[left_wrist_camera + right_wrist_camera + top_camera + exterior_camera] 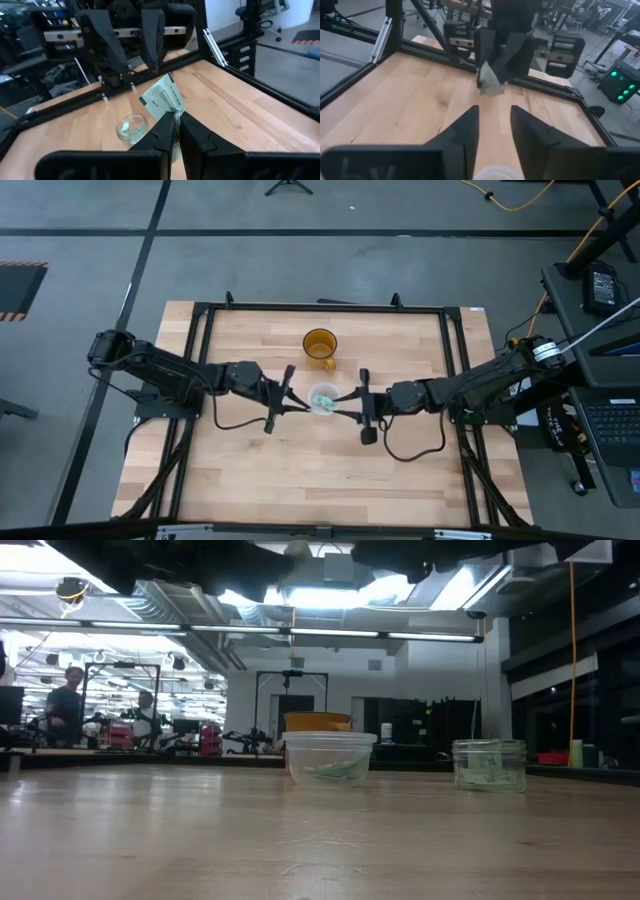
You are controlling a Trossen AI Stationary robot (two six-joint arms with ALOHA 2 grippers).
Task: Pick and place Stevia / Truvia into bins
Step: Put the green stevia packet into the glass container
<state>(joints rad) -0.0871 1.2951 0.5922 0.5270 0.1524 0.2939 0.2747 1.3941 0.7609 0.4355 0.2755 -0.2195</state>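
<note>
My left gripper (176, 117) is shut on a pale green and white Stevia packet (162, 97), in the air just left of the clear plastic cup (322, 396). That cup stands upright on its base mid-table with packets inside. My right gripper (495, 117) is open and hovers close to the cup's right side, facing the left gripper. The low view shows a second small cup (490, 765) to the right, also holding packets. The right wrist view shows the held packet (491, 82) in the opposite gripper. My left gripper pinches the packet between its two fingers by its lower end (172, 112). The fingers come level from the table's left. The packet is lifted clear of the table and sticks out past the fingertips, tilted, toward the right gripper.
An amber handled cup (320, 345) stands behind the clear cup, toward the far edge. A black frame (200, 315) runs round the table's edges. Bare wood lies on the near half of the table (320, 470).
</note>
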